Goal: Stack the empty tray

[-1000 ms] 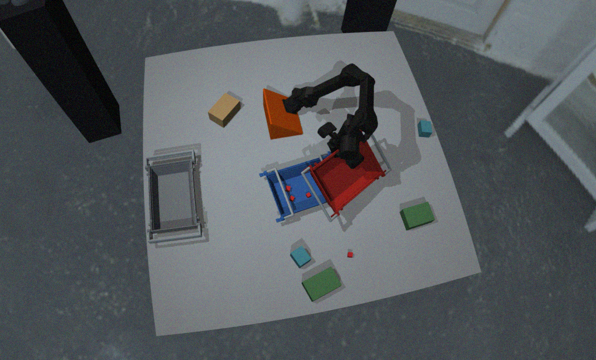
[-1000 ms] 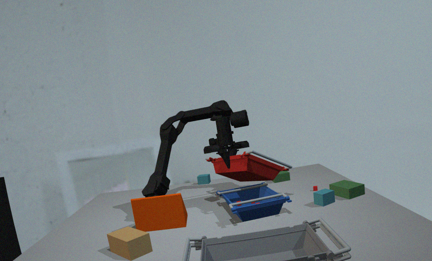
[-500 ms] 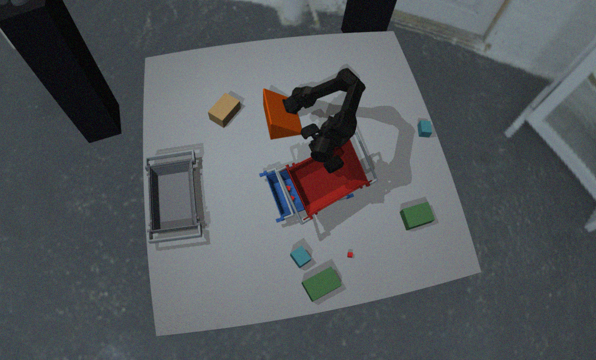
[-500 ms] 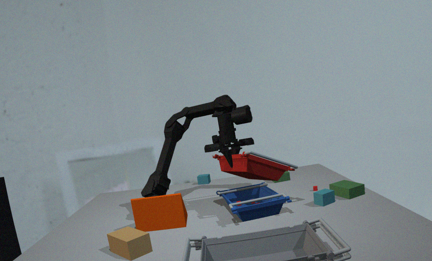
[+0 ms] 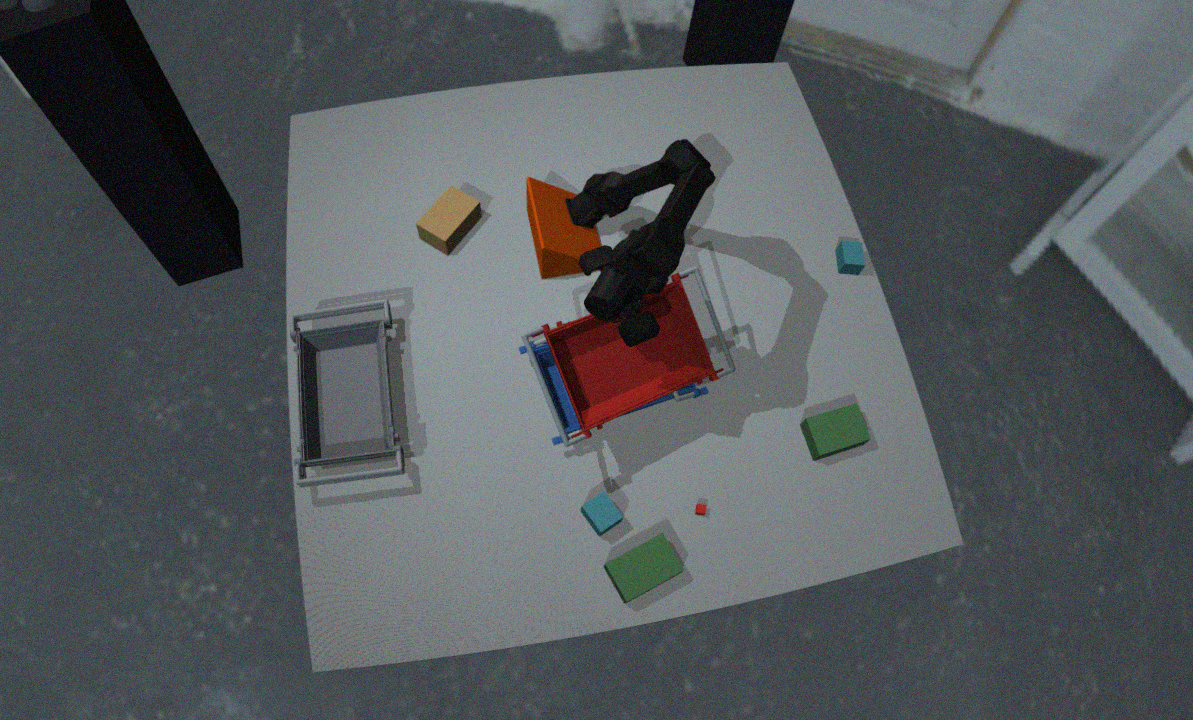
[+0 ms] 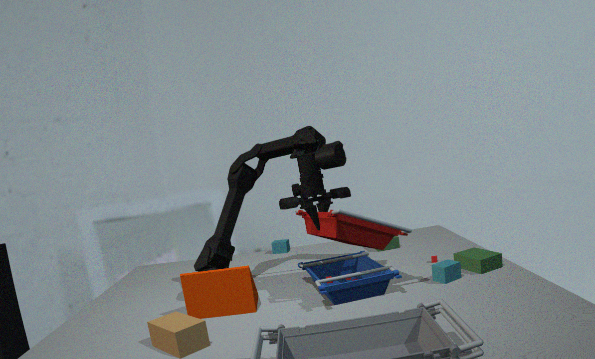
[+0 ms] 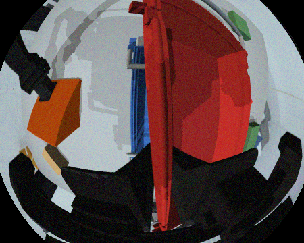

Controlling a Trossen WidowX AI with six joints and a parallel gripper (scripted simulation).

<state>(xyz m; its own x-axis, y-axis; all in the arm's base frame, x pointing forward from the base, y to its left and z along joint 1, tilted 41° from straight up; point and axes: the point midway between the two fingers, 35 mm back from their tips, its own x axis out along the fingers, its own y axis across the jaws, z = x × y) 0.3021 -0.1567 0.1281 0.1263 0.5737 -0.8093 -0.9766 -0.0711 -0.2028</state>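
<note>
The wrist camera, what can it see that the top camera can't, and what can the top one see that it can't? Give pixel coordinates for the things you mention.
Only wrist: the black gripper's (image 5: 638, 324) (image 7: 162, 226) two fingers pinching the red plastic tray's (image 5: 631, 362) (image 7: 160, 101) rim.

Only top: the grey plastic tray (image 5: 349, 394) and the tiny red cube (image 5: 700, 509).

Both: the red tray, part of the blue plastic tray (image 5: 557, 394) (image 7: 138, 101), and the orange wedge-shaped block (image 5: 557, 237) (image 7: 52, 115).
</note>
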